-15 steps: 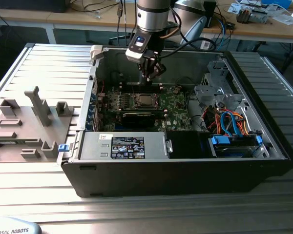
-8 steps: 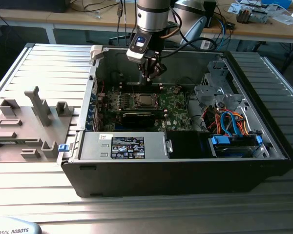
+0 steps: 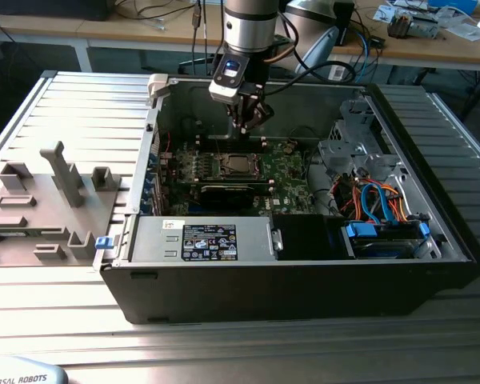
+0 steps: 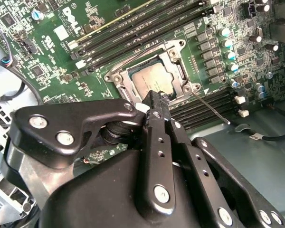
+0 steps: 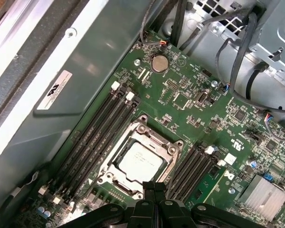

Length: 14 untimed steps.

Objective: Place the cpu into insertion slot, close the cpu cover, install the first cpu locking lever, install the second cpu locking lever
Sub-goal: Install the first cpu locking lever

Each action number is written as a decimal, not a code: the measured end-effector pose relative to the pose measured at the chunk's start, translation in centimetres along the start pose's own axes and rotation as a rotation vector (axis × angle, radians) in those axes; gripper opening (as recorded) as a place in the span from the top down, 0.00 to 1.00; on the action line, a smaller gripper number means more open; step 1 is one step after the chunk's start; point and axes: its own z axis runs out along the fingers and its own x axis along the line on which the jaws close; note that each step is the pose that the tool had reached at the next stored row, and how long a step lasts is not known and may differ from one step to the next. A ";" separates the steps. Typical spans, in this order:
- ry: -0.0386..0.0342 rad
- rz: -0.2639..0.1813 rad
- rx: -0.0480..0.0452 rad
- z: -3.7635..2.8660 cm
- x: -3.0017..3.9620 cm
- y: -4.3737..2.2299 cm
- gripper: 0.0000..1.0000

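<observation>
Cpu (image 5: 140, 162) between memory slots (image 5: 97, 137)

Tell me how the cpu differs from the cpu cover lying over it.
The cpu is a solid, flat square with a silvery-grey top; the cpu cover is a thin silver frame with a cut-out window. The cpu sits in the middle, showing through that window, while the cpu cover runs around it and reaches further out on every side. The cpu's top is plain and smooth; the cpu cover has bent tabs at its edges. Both are metallic, square and lie flat on the green board.
</observation>
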 end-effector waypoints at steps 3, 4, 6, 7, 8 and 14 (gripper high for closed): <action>-0.0007 -0.010 -0.0003 0.00 0.00 0.00 0.89; -0.0008 -0.012 -0.0005 0.00 0.00 0.00 0.89; -0.0014 -0.022 -0.0009 0.00 0.00 0.00 0.89; -0.0014 -0.025 -0.0011 0.00 0.00 0.00 0.89; -0.0017 -0.031 -0.0014 0.00 0.00 0.00 0.89; -0.0025 -0.053 -0.0026 0.00 0.00 0.00 0.89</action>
